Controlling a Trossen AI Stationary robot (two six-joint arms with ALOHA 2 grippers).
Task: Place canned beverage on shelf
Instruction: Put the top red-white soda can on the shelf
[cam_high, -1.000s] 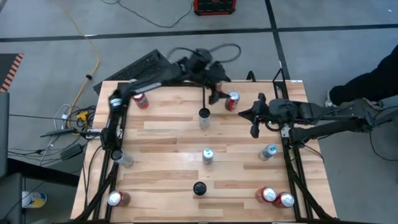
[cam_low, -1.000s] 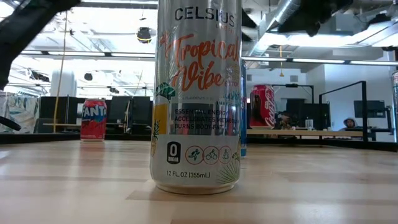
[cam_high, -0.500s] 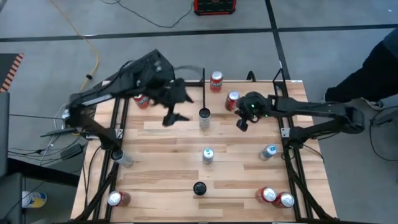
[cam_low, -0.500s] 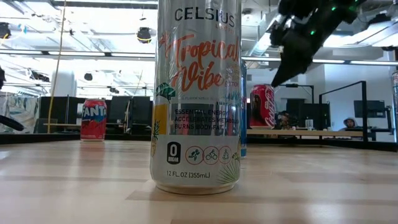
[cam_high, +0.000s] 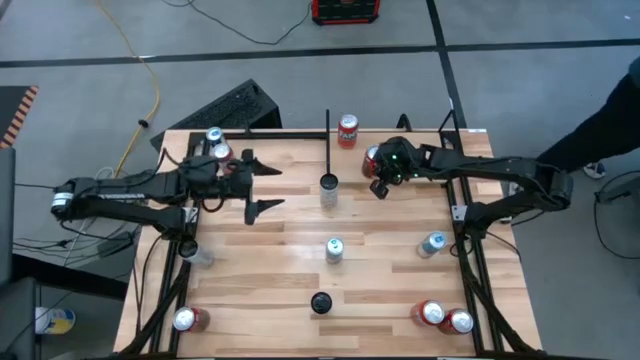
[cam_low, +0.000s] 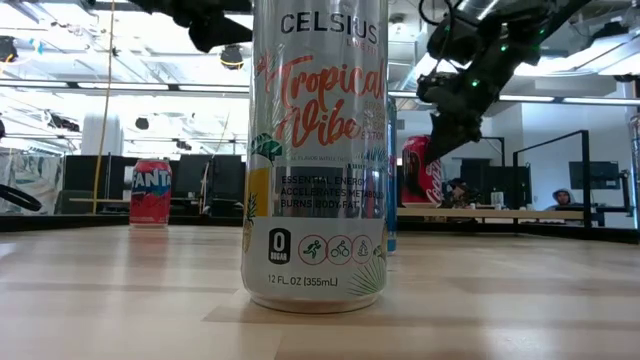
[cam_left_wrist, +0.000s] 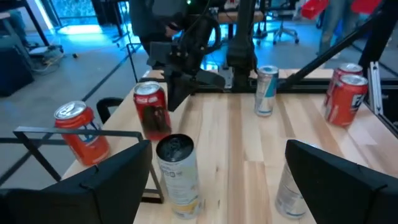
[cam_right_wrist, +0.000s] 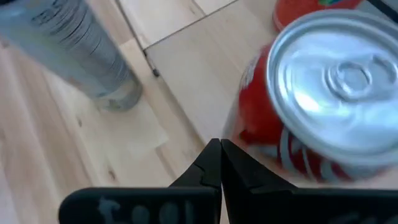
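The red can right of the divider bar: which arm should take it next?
Right. The right gripper hovers beside the red can, fingers shut, while the left gripper hangs open left of the divider bar.

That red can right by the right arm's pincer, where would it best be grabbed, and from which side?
Probably around the middle of its round side wall. The red can stands upright, so its flat lid offers nothing to pinch. The right pincer sits shut just beside it, so it would first need to open, then close across the body from that near side. The divider bar stands on the can's other side.
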